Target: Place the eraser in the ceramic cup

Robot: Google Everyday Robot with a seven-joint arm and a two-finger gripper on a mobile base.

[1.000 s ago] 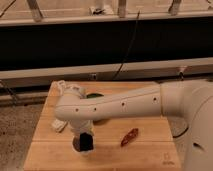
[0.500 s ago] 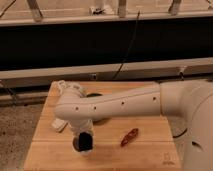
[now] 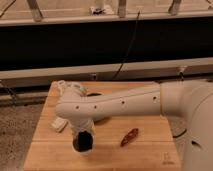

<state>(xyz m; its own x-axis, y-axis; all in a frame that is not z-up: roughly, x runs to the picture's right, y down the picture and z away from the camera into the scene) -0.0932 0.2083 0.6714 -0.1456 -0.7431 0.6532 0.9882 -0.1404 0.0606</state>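
My gripper [image 3: 84, 142] is a dark shape hanging straight down from the white arm [image 3: 120, 105] over the front left of the wooden table [image 3: 150, 155]. A pale curved edge [image 3: 83, 151] shows right under it; I cannot tell whether that is the white ceramic cup. A small white rounded shape [image 3: 62, 86] sits at the back left, partly behind the arm. A flat white piece [image 3: 59, 124], possibly the eraser, lies on the table just left of the gripper. Whether the gripper holds anything is hidden.
A reddish-brown object [image 3: 130, 136] lies on the table right of the gripper. The green bowl [image 3: 95, 95] is mostly hidden behind the arm. The table's left edge and a speckled floor [image 3: 20, 130] are close by. A dark wall with a ledge runs behind.
The arm has stayed almost in place. The gripper looks slightly higher over the same spot at the front left of the table.
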